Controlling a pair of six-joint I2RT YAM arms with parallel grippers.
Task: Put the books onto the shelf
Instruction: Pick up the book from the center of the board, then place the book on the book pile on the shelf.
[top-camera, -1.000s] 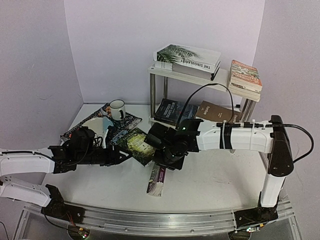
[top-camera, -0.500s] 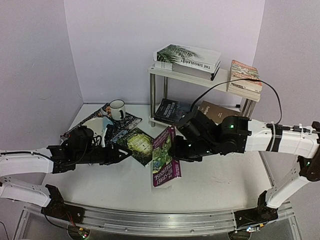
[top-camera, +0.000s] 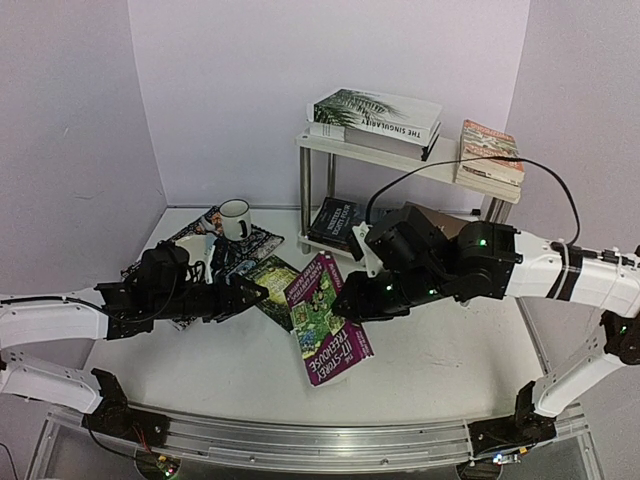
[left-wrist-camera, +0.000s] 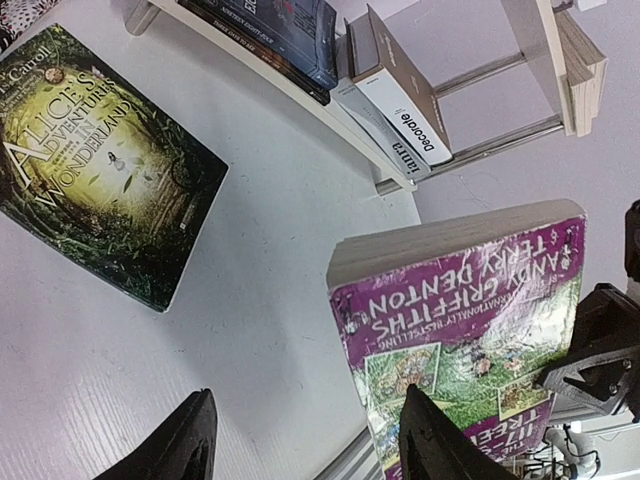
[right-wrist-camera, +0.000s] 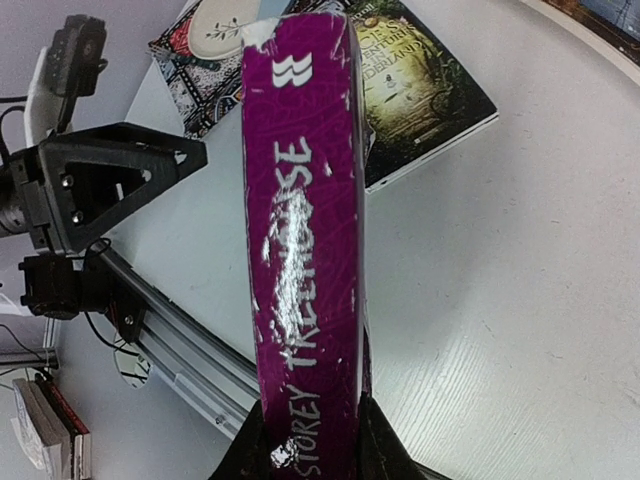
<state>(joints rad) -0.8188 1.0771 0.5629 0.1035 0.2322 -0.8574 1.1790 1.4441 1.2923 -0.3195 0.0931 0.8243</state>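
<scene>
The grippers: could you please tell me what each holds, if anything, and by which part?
The right gripper holds the magenta book, its fingers clamped across the spine near the middle. The left gripper is open and holds nothing.

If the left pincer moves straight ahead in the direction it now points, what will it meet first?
Most likely the magenta book that the right pincer holds tilted just ahead. The open left pincer aims between it and the Alice book; depth is unclear, so it could slip past.
</scene>
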